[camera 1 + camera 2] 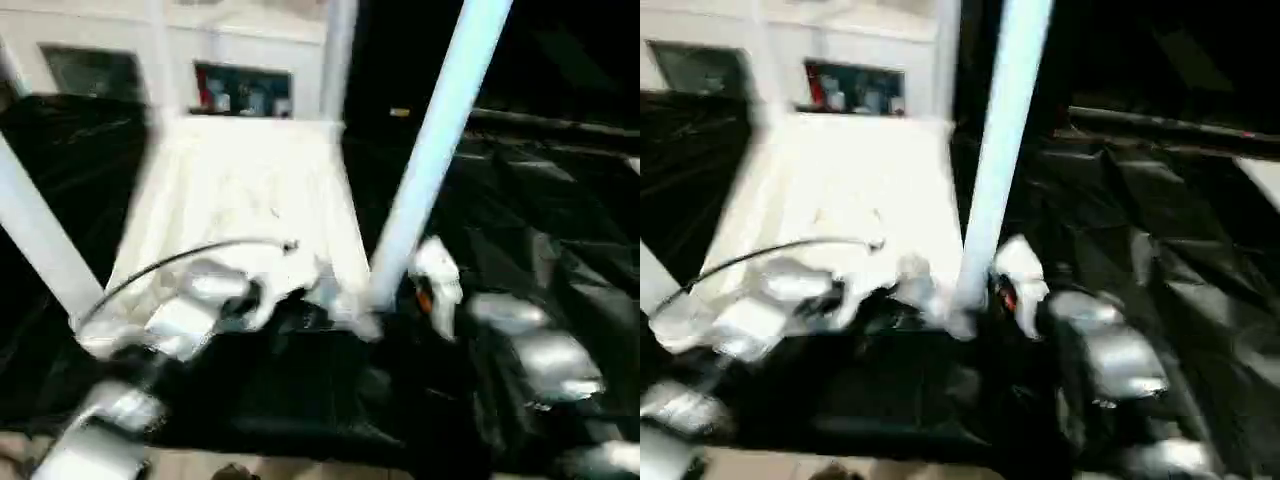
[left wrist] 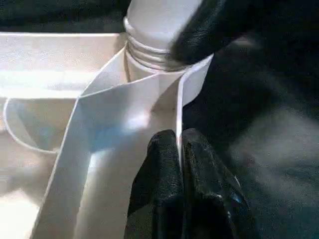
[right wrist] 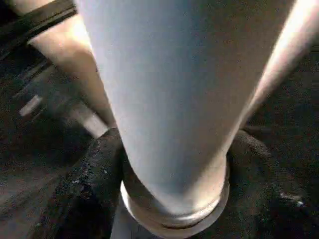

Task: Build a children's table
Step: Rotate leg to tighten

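Pinching the tabletop (image 1: 240, 190) rim with left fingers (image 2: 182, 184), right fingers (image 3: 89, 194) clasping the near-right leg (image 1: 430, 150) at its socket; risks cross-threading if tilted.

A work table (image 1: 560, 210) draped in crinkled black sheeting is carrying everything here. The white tabletop (image 1: 240, 190) is lying directly on the sheeting, underside up, toward the left and running from the near edge to the far side.
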### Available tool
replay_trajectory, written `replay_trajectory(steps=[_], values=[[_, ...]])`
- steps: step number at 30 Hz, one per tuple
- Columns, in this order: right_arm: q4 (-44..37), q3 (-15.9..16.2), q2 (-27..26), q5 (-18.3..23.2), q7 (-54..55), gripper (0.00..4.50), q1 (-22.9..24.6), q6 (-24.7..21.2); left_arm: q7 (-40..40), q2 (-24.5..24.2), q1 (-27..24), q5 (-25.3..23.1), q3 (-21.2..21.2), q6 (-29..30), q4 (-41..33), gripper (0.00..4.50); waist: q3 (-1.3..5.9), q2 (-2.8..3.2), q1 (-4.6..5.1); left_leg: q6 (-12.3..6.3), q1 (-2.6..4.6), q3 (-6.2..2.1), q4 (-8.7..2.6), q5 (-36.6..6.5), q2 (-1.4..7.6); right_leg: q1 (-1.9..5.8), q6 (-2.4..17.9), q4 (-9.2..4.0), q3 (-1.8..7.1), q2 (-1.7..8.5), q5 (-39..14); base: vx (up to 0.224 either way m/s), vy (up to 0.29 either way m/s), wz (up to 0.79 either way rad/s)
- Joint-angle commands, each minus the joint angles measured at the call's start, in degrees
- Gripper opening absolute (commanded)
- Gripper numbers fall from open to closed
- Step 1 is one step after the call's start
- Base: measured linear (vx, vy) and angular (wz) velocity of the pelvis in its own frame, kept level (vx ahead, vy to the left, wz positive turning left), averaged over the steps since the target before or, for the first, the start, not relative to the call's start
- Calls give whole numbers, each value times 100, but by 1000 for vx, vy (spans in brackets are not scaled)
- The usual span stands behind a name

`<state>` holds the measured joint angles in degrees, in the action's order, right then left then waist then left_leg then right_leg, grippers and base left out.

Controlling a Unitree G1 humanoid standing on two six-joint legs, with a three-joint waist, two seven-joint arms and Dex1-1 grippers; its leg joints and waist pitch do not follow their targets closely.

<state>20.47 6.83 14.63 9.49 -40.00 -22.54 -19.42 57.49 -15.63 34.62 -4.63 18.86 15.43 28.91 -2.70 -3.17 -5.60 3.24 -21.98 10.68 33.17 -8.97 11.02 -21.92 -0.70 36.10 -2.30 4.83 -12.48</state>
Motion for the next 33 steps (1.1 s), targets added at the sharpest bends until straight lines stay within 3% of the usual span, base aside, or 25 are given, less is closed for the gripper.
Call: replay_trajectory(steps=[1,2,5,6,7,9,11,14,17,20,27,31,33], values=[[422,-19,-275,-114,707,266,-78,-122,-520,365,122,34,-29,116,203,0,299,-40,11,293,109,-122,-448,-1670,215,153,898,-545,177,378,-1858,0,0,0],[526,-81,-386,-122,930,266,-130,-151,-633,452,164,19,-32,155,263,0,287,-32,21,284,162,-110,-437,-1822,220,89,855,-592,190,384,-1985,0,0,0],[1027,-340,-938,-185,2084,266,-446,-247,-1219,950,385,-45,-35,445,563,0,306,-26,76,322,139,-119,-443,-1755,216,89,887,-568,198,384,-1841,0,0,0],[1152,-409,-1099,-189,2322,266,-542,-220,-1383,1093,441,-75,-38,495,650,0,315,33,70,342,139,-131,-448,-1729,212,102,900,-556,192,383,-1757,0,0,0],[1236,-469,-1243,-148,2438,266,-629,-182,-1492,1219,481,-101,-22,551,709,0,313,3,86,346,125,-126,-456,-1719,215,114,886,-556,185,365,-1594,0,0,0],[1381,-551,-1453,-109,2577,266,-776,-69,-1561,1373,519,-161,32,563,780,0,334,21,75,246,131,-107,-430,-1604,204,117,924,-539,197,361,-1185,0,0,0],[1463,-521,-1567,-140,2533,322,-894,77,-1564,1462,538,-162,39,507,825,0,343,6,70,199,119,-102,-426,-1473,200,144,946,-518,186,344,-918,0,0,0],[1440,-406,-1550,-179,2298,345,-930,166,-1495,1400,545,-152,24,432,838,0,340,3,59,122,130,-87,-420,-1404,204,147,1003,-509,185,341,-734,0,0,0],[1337,-243,-1361,-287,1995,373,-861,248,-1356,1247,515,-132,-18,304,802,0,327,-24,47,77,126,-86,-429,-1464,206,157,978,-533,184,351,-910,0,0,0],[1092,-122,-1128,-257,1532,373,-736,280,-1125,1100,454,-63,-55,149,712,0,310,-34,29,46,122,-91,-438,-1559,208,161,915,-568,183,359,-1182,0,0,0],[46,393,184,-122,-680,373,-168,337,370,299,96,307,-1,-264,115,0,294,-30,-12,-49,116,-92,-443,-1592,246,154,929,-573,191,380,-1332,0,0,0],[-435,457,637,94,-1349,373,21,165,1057,-92,-69,420,91,-417,-162,0,289,-34,-50,-88,136,-87,-448,-1615,262,135,975,-567,196,372,-1350,0,0,0],[-672,467,845,192,-1648,373,115,81,1443,-311,-166,516,101,-438,-318,0,295,-5,-98,-98,154,-79,-453,-1552,276,115,1018,-541,193,362,-1153,0,0,0]])
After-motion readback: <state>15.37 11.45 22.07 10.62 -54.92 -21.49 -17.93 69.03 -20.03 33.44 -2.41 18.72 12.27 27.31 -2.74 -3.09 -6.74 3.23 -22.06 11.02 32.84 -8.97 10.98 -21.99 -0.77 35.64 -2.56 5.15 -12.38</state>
